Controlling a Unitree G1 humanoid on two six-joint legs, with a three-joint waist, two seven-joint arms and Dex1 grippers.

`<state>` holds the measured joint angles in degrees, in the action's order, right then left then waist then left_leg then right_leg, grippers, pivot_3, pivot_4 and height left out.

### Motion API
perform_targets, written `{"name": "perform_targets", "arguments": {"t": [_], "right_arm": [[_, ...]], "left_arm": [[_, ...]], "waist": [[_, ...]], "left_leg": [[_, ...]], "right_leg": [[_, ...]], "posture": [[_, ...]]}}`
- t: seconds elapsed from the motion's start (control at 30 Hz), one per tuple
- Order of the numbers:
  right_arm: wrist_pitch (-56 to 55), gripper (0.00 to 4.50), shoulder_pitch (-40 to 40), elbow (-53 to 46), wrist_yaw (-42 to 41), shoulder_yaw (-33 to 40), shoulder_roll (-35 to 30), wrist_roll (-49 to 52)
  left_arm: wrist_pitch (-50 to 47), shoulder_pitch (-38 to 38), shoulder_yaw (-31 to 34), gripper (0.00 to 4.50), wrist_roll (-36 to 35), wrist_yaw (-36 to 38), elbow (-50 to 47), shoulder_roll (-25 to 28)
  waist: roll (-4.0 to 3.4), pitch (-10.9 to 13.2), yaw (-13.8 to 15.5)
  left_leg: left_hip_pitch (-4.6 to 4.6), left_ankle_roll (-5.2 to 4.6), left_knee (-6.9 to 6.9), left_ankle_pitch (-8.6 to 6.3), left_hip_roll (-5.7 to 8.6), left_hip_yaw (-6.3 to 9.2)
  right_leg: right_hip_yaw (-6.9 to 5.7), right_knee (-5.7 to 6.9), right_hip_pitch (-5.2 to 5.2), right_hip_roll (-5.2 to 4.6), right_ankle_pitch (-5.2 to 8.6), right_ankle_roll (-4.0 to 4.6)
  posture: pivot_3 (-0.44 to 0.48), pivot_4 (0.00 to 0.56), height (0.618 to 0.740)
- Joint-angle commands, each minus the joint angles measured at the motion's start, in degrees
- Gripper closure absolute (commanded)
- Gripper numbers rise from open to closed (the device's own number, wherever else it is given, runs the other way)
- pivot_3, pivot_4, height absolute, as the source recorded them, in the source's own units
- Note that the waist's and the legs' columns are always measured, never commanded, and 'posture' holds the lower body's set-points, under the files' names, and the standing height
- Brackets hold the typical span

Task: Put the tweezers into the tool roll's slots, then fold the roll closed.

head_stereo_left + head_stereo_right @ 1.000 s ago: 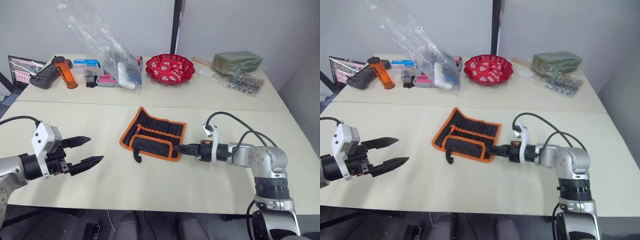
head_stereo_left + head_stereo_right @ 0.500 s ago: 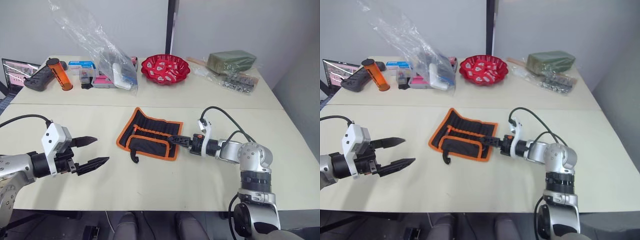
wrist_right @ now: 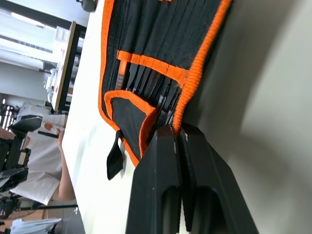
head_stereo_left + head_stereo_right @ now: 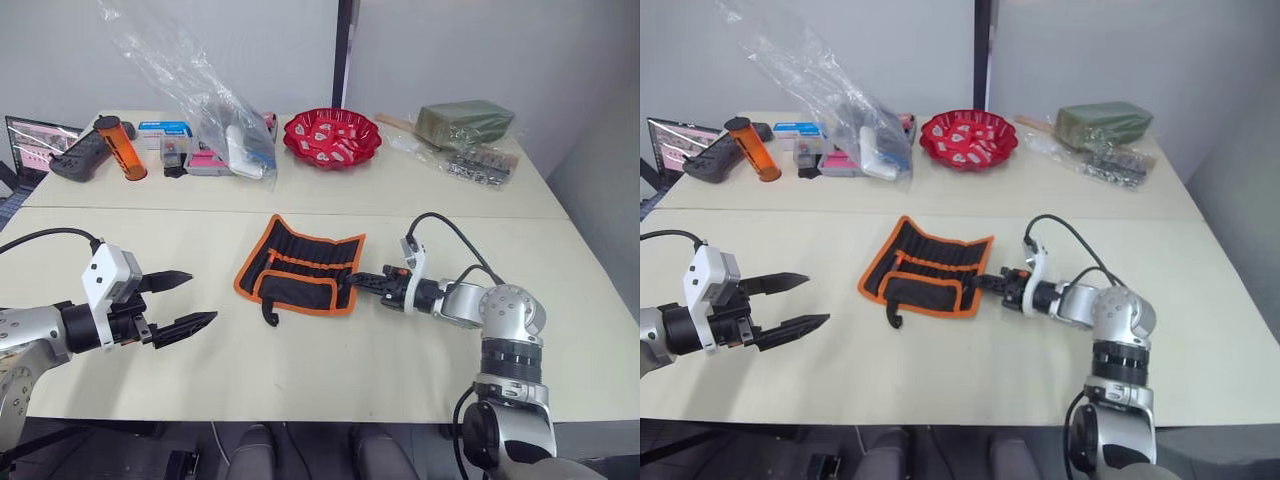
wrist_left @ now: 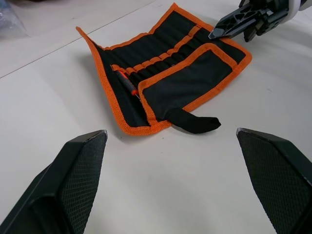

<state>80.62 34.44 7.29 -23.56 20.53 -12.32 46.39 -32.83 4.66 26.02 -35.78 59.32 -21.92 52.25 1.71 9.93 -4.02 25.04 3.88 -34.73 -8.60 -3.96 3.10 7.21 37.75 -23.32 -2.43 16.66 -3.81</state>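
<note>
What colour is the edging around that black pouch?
Orange edging, clearest in the left wrist view.

A round red plastic bowl [image 4: 331,136] with white pieces inside sits at twelve o'clock on the far cream table [image 4: 400,190]. At eleven o'clock lies a crumpled clear plastic bag [image 4: 215,110], and beside it small boxes [image 4: 168,130]. At ten o'clock stands an orange cylindrical bottle [image 4: 120,146], tilted, just beside a black handheld controller [image 4: 78,156]. At one o'clock rests an olive-green block wrapped in clear plastic [image 4: 465,123].
</note>
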Motion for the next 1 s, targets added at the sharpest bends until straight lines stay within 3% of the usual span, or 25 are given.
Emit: {"name": "perform_targets", "arguments": {"t": [0.03, 0.27, 0.4, 0.6, 0.83, 1.0], "right_arm": [[2.59, 4.47, 0.72, -2.52, -3.01, -0.71, -4.51, 2.13], [0.63, 4.47, 6.89, 5.89, -10.09, -5.41, -14.37, -0.75], [-0.59, 4.47, 10.81, 3.94, -16.27, -10.94, -19.05, -0.62], [-2.52, 4.47, 12.98, 2.23, -14.57, -18.77, -18.98, -5.95], [3.60, 4.47, 17.45, 2.59, -10.50, -22.00, -14.88, -8.32], [1.61, 4.47, 16.88, 2.92, -10.71, -24.55, -13.16, -10.42]], "left_arm": [[1.79, -0.68, 0.76, 0.00, 0.19, -2.14, -0.50, -1.62], [1.09, -2.35, -3.22, 0.00, -0.62, -4.59, -2.62, -4.44], [1.84, -1.46, -4.57, 0.00, 0.19, -5.15, -3.21, -5.30], [6.04, -2.63, -6.24, 0.00, 4.51, -8.72, -2.05, -7.37], [7.30, -1.42, -7.34, 0.00, 5.15, -9.63, -3.62, -8.69], [8.49, -0.91, -8.15, 0.00, 6.36, -9.93, -3.33, -8.75]], "waist": [[-0.01, 0.00, 0.12], [-0.03, 0.02, -0.05], [-0.05, 0.04, -0.08], [-0.05, 0.03, 0.03], [-0.05, 0.03, 0.02], [-0.05, 0.03, 0.04]], "left_leg": [[0.01, 0.00, 0.01, 0.00, 0.00, 0.00], [0.07, -0.01, -0.04, 0.01, 0.03, 0.00], [0.07, -0.01, -0.01, 0.00, 0.04, -0.01], [0.08, -0.02, -0.04, 0.00, 0.03, 0.01], [0.11, -0.02, -0.07, 0.00, 0.03, 0.03], [0.11, -0.02, -0.04, 0.00, 0.04, 0.04]], "right_leg": [[0.00, -0.01, 0.00, 0.00, 0.00, 0.01], [0.03, -0.04, 0.00, 0.00, -0.01, -0.02], [0.06, -0.06, 0.01, 0.00, -0.01, 0.01], [0.06, -0.05, 0.00, 0.03, -0.01, 0.00], [0.05, 0.01, -0.02, 0.03, -0.10, 0.13], [0.04, 0.02, -0.03, 0.03, -0.13, 0.20]], "posture": [[0.000, 0.150, 0.729], [0.000, 0.150, 0.729], [0.000, 0.150, 0.729], [0.000, 0.150, 0.729], [0.000, 0.150, 0.729], [0.000, 0.150, 0.729]]}}
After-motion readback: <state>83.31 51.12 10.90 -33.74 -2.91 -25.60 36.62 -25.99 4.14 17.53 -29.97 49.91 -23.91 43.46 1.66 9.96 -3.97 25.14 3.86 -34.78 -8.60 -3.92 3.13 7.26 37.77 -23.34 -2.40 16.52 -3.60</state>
